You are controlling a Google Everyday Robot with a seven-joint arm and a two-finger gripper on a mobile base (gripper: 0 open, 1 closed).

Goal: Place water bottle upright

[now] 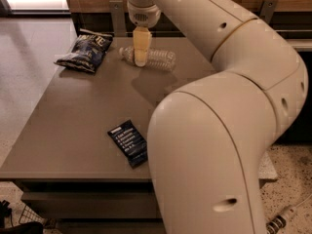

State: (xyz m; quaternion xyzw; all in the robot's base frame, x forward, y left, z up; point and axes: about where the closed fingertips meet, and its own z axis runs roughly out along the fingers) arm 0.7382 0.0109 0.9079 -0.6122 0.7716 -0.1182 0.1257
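Tool [140, 58]: I see a pale yellow, flat-sided block hanging straight down from a ribbed cream wrist at the far side of the table. Its tip is low over the water bottle, close to the narrow end. From this side I cannot tell whether it is released or clenched.
Water bottle [159, 59]: clear, ribbed plastic, lying on its side near the far edge of the table. Its narrow end points toward the chip bag, and the tool covers part of it.
Table [73, 111]: a flat, matte grey-brown top with straight edges and a darker panel under the near edge.
Chip bag [87, 50]: crinkled, glossy dark foil with white lettering, lying flat at the far corner on the left of my view, near the bottle's narrow end but apart from it.
Snack bar [128, 143]: a slim, dark blue rectangular wrapper with pale print, lying flat and askew near the front edge, well apart from the bottle.
Arm [234, 48]: smooth, rounded cream shells with small dark holes, filling the right of my view and bending over to the tool.
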